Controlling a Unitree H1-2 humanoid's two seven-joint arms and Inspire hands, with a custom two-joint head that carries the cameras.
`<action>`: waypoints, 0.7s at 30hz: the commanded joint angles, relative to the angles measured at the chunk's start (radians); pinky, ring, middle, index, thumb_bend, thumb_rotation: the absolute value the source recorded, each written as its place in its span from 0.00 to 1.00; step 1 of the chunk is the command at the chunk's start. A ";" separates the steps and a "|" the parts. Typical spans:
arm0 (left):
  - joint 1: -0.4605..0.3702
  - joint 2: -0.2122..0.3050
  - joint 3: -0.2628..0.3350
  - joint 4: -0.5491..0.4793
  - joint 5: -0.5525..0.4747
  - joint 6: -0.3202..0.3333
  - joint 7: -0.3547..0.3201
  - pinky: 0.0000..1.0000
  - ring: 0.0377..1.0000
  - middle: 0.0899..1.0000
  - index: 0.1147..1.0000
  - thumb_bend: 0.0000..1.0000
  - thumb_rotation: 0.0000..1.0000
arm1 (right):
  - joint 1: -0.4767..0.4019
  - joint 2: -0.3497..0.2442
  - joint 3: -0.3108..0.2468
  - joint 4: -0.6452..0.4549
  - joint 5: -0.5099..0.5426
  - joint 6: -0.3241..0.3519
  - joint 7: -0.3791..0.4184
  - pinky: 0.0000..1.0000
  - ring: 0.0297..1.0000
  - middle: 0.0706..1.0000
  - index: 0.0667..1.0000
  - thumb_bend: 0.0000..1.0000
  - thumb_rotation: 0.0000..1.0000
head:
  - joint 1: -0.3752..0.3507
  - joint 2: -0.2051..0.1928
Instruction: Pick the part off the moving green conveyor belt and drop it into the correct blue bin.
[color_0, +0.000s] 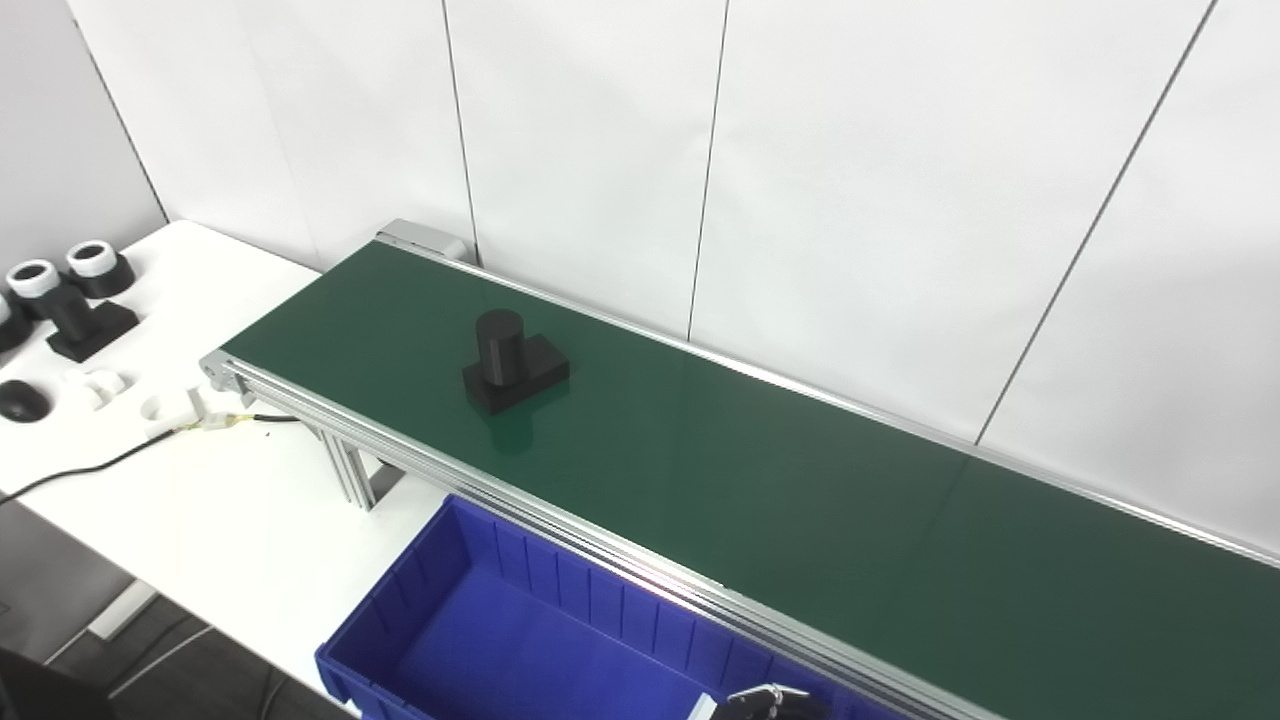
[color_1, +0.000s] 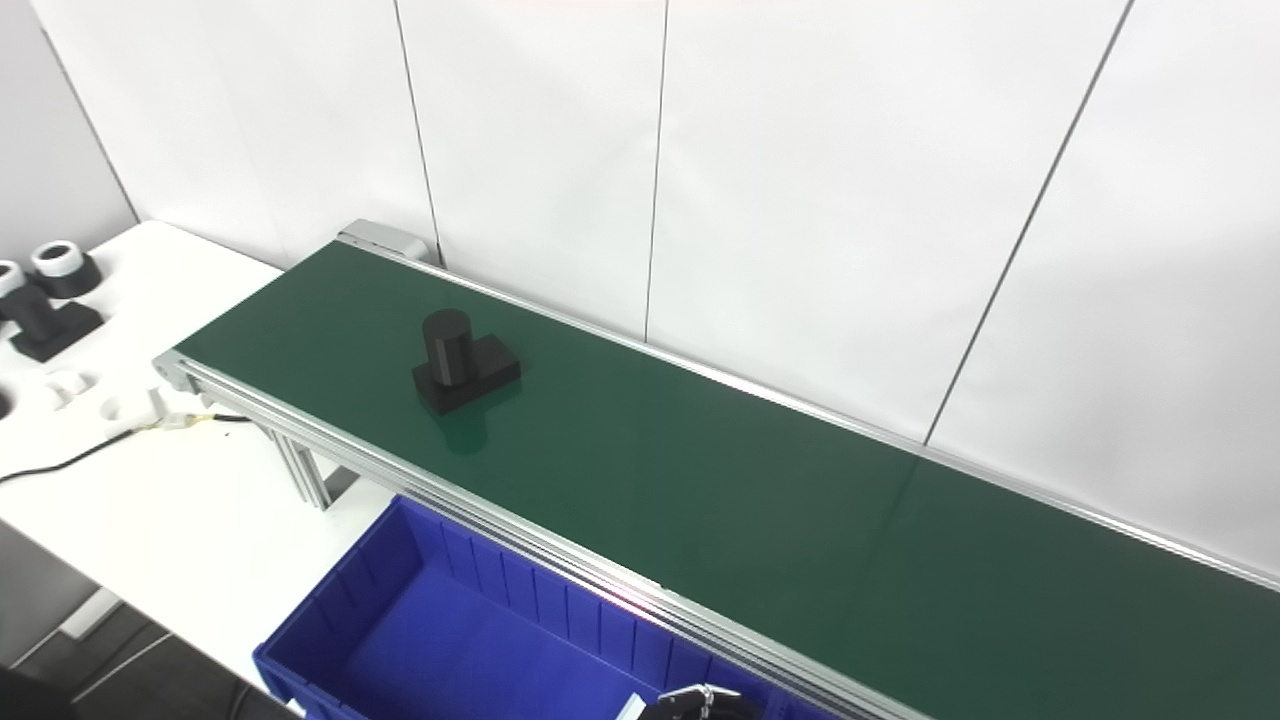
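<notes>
The place looked like a robotics lab or factory test cell: a long green conveyor belt (color_0: 760, 470) in a silver aluminium frame ran before plain white wall panels (color_0: 900, 170), a ribbed blue plastic bin (color_0: 500, 620) sat below it, and spare black machine parts (color_0: 85, 315) stood on a white worktop (color_0: 210, 500).

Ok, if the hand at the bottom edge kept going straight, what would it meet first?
Probably the conveyor's near rail, just beyond the hand; only a sliver shows, so its heading and height are unclear.
</notes>
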 joint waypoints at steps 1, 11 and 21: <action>0.005 -0.025 -0.005 -0.033 0.006 -0.032 -0.008 0.71 0.69 0.67 0.63 0.75 0.00 | -0.008 0.005 -0.003 -0.028 -0.006 -0.036 -0.003 0.68 0.79 0.83 0.86 0.48 0.02 | -0.003 0.002; 0.022 -0.035 0.027 -0.045 -0.007 -0.032 -0.051 0.75 0.72 0.69 0.64 0.73 0.00 | -0.010 0.003 0.005 -0.025 -0.020 -0.036 -0.012 0.64 0.75 0.80 0.81 0.51 0.07 | -0.054 0.003; 0.024 -0.028 0.031 -0.050 -0.004 -0.032 -0.063 0.75 0.72 0.69 0.64 0.72 0.00 | -0.010 0.003 0.010 -0.017 -0.030 -0.036 -0.020 0.62 0.75 0.78 0.80 0.56 0.12 | -0.068 0.008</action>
